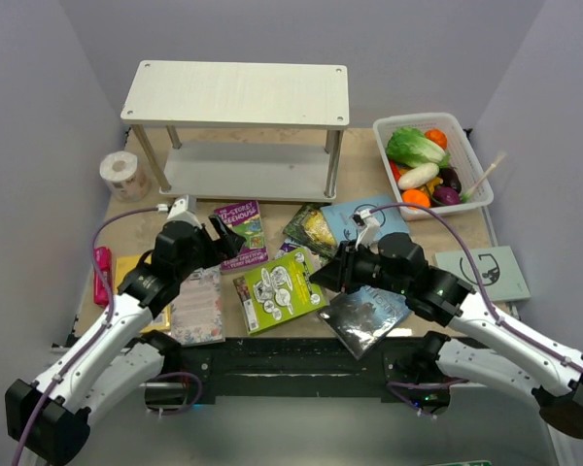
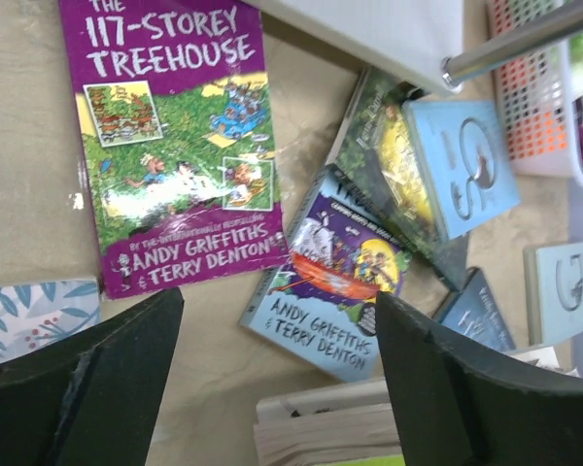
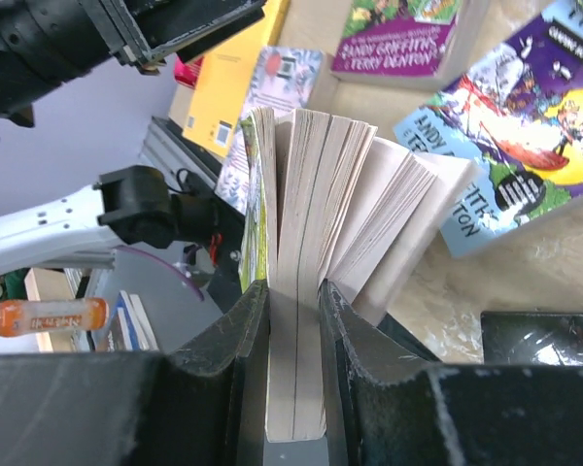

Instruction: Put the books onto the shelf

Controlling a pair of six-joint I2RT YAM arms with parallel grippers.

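Pale-wood shelf (image 1: 238, 94), one; scattered books (image 1: 280, 288), nine.

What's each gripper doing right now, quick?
Left gripper: open, nothing between its fingers.
Right gripper: closed on the pages of the lime-green book.

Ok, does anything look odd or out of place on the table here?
Yes. The right gripper pinches only some pages of the green book, so the rest fan out loose. Other books lie scattered askew, and the shelf holds none.
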